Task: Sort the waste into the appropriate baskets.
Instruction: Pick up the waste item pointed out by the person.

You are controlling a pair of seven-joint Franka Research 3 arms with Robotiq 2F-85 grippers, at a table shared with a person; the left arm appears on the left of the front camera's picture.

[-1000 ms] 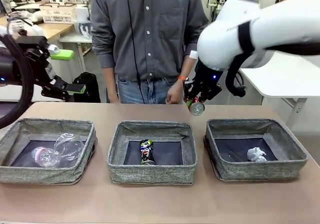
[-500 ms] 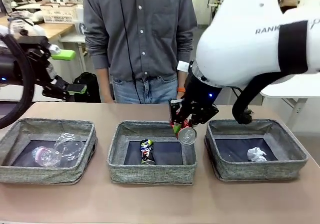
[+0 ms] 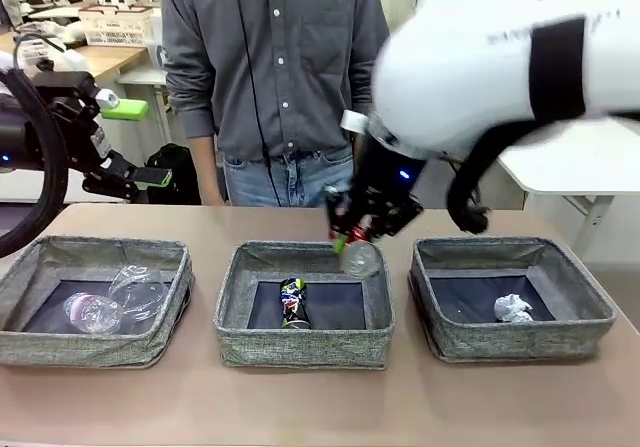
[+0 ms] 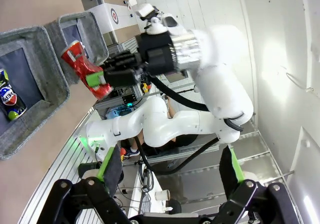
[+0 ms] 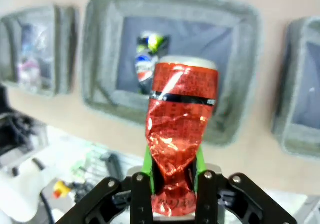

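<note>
Front view: right gripper [image 3: 352, 239] clamped on crushed red can [image 3: 359, 257], held above the far rim of the middle basket [image 3: 304, 350], which already holds the crushed black printed can [image 3: 292, 302]. Right wrist view: pads pinch the can's crumpled lower waist. Likely light, thin metal, dents easily, a bit slick; the pinched waist looks the best hold. Left gripper [image 3: 128, 142] jaws apart, holding nothing, off to the side.
</note>
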